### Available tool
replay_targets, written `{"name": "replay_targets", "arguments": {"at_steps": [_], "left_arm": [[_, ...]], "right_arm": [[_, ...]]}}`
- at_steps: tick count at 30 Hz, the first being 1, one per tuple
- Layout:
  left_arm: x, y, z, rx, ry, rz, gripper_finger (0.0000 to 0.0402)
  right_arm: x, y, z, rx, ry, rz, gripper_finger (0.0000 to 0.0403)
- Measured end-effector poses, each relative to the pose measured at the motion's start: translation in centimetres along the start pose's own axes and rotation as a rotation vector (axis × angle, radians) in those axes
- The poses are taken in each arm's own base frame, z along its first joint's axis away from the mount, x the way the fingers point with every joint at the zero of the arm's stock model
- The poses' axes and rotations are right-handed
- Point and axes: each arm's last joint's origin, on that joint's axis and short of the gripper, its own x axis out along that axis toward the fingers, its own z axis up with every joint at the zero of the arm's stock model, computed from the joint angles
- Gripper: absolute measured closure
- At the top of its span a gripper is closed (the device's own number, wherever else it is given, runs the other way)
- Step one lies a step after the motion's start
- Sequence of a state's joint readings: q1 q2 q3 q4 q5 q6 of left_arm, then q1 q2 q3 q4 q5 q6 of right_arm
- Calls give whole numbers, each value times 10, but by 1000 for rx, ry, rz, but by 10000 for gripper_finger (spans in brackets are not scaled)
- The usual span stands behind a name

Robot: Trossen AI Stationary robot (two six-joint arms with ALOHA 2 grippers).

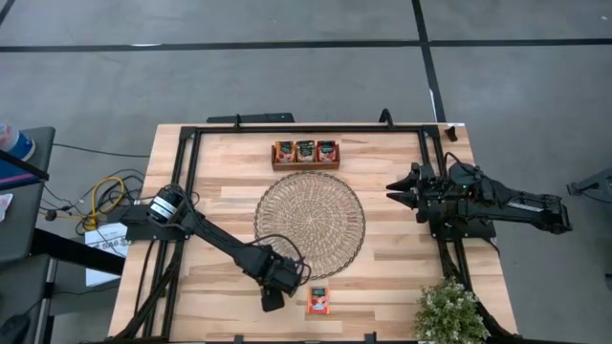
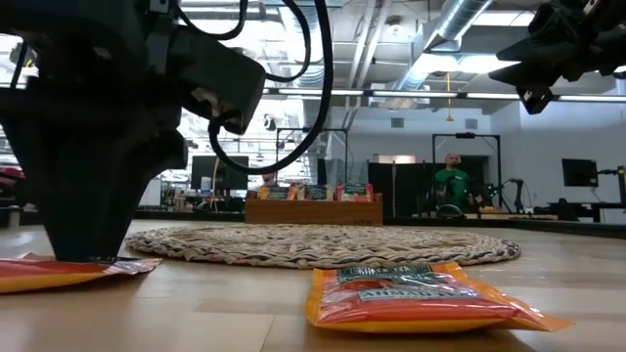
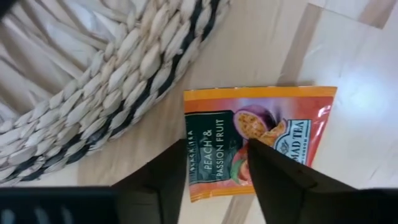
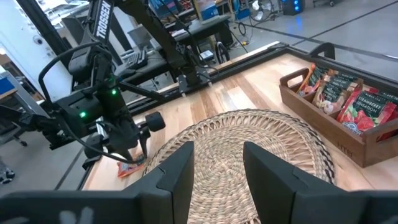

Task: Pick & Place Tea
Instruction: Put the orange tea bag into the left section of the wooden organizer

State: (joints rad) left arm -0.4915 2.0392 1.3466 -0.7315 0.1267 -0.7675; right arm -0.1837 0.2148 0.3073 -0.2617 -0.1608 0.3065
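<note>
**Colours on the table**

Orange-red tea sachet (image 3: 258, 140) with a dark green label panel, white lettering and a fruit picture. Round woven mat (image 1: 309, 219) is straw-beige, edged with dark strands. Table (image 1: 392, 268) is pale striped wood; brown tray (image 1: 305, 164) at 12 o'clock. Both arms are black.

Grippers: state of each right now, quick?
Left gripper: down on a tea sachet, fingers straddling it, grip cannot be told.
Right gripper: open, empty, raised at the table's right.

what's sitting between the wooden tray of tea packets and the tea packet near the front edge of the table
The round woven mat fills most of that stretch between the wooden tray and the tea packet, with bare table either side. The high view shows it best.
</note>
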Motion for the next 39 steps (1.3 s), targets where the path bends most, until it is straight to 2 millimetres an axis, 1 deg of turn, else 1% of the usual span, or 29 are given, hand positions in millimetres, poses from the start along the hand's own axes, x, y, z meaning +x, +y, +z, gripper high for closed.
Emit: {"name": "replay_targets", "arguments": {"at_steps": [4,11,20,39], "left_arm": [[0,1,0,-14,1,8,276],[-11,0,-2,-41,-24,36,330],[-12,-2,-4,-50,-12,22,397],[-16,-2,-4,-84,-17,22,401]], "right_arm": [[0,0,0,0,0,0,273],[0,0,0,0,0,-1,273],[0,0,0,-1,0,-1,273],[0,0,0,-1,0,-1,273]]}}
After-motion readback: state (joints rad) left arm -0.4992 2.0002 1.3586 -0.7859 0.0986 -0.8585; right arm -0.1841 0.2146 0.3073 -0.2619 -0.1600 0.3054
